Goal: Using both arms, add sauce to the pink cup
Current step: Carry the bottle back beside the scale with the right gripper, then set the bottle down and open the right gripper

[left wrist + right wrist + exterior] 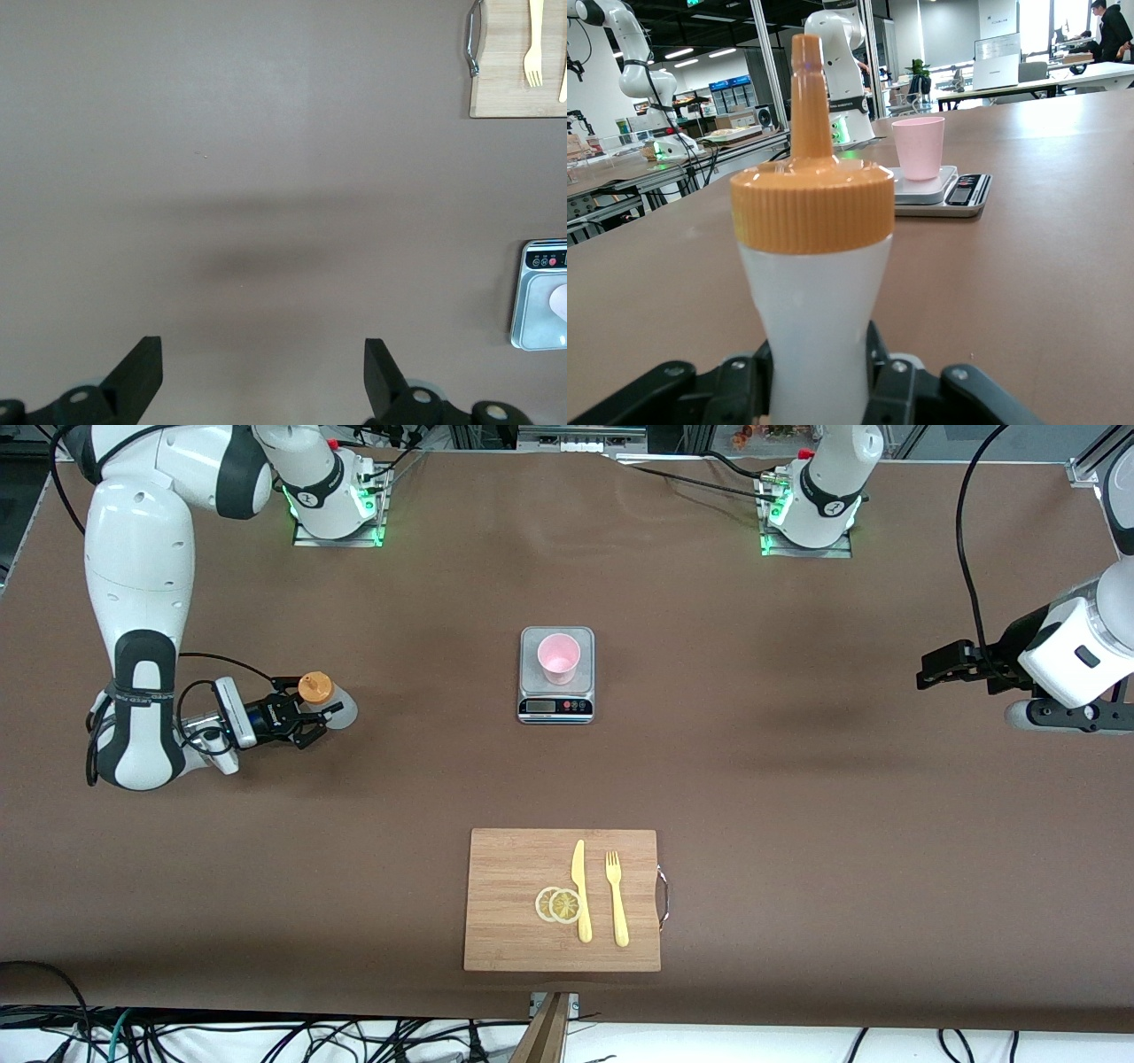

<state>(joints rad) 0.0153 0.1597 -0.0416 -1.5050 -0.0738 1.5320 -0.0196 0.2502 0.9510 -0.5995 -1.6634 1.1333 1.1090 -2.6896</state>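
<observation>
With the right gripper (312, 722) clenched low on the sauce (323, 698) standing at its end of the table, it should let go and back away, while the left gripper (932, 667) waits spread over bare table.

Front cam high overhead, wrist cams low, all share scale (555, 676)

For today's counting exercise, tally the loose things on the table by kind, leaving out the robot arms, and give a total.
Bottles: 1, the sauce bottle
Cups: 1, the pink cup
Scales: 1
Cutting boards: 1
Knives: 1
Forks: 1
Lemon slices: 2
Total: 8
</observation>
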